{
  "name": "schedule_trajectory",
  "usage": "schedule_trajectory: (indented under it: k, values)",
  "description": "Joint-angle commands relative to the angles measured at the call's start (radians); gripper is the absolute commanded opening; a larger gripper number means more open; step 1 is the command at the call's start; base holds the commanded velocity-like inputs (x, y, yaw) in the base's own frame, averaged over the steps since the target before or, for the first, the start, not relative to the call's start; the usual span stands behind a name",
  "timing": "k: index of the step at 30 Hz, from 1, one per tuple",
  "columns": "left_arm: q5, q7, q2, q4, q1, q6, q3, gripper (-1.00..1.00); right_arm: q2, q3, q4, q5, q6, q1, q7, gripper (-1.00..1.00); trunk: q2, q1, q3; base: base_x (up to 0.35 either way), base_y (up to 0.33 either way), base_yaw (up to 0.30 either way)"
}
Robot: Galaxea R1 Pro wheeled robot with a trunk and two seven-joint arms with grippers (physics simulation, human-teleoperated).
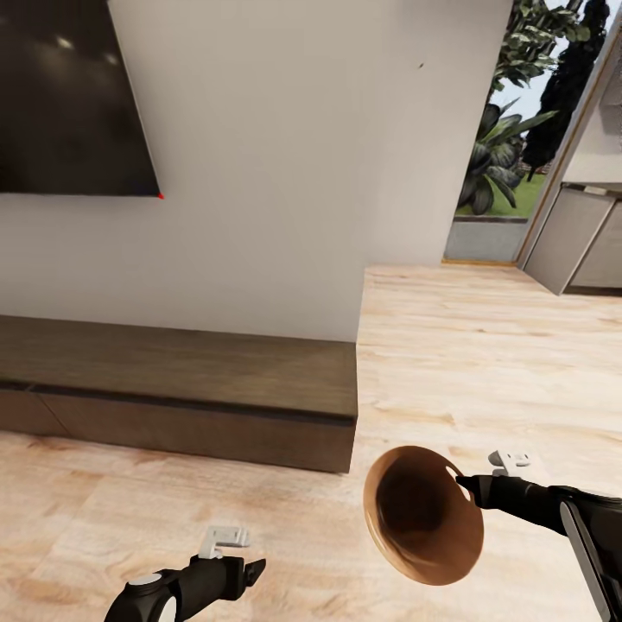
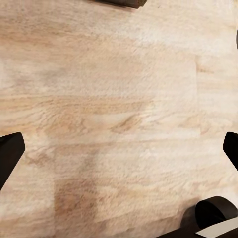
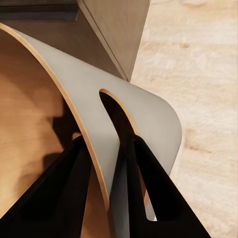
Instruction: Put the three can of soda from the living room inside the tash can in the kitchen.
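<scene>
1. Three views, three worries. From the head view, the right gripper carries the tash can by its rim, tipped so its dark mouth faces sideways and up, hanging clear above the plank floor. A pinch on one edge of a wide bin looks weak to me; a jolt while driving could swing it or let it slip. The low wooden media bench and the white wall stand close ahead, so a tight turn could knock the bin against the bench corner. No soda cans are visible here.

2. From the left wrist view, the left gripper has its fingers spread wide with bare floor between them, holding nothing. Hanging low, it could snag furniture on the way, I would guess.

3. From the right wrist view, the black fingers are clamped on the bin's thin rim, one inside the wall and one outside. The hold sits at the very lip, so the wall could slide out if the bin sways. The bench corner shows just beyond, uncomfortably near.
</scene>
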State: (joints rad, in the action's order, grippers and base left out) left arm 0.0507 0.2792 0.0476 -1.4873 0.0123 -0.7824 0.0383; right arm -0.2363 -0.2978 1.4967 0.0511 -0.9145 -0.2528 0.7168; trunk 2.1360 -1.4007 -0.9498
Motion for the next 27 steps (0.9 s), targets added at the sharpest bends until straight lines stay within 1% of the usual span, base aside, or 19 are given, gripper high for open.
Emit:
schedule_trajectory:
  k: [1, 15, 20, 27]
  values:
    - [0.0, 0.0, 0.0, 0.0, 0.0, 0.0, 0.0, 1.0, 0.0, 0.0, 0.0, -0.024, -0.009, 0.0, 0.001, -1.0, 0.0, 0.0, 0.002, 0.0, 0.0, 0.0]
    - [0.0, 0.0, 0.001, 0.002, 0.0, 0.0, 0.0, 1.0, 0.0, 0.0, 0.0, -0.024, -0.009, 0.0, 0.001, -1.0, 0.0, 0.0, 0.024, 0.0, 0.0, 0.0]
    - [0.0, 0.0, 0.001, 0.002, 0.0, 0.0, 0.0, 1.0, 0.0, 0.0, 0.0, -0.025, -0.01, 0.0, 0.001, -1.0, 0.0, 0.0, 0.026, 0.0, 0.0, 0.014]
    - [0.0, 0.0, 0.001, 0.002, 0.0, 0.0, 0.0, 1.0, 0.0, 0.0, 0.0, -0.025, -0.007, 0.0, 0.001, -1.0, 0.0, 0.0, 0.026, 0.0, 0.0, 0.232]
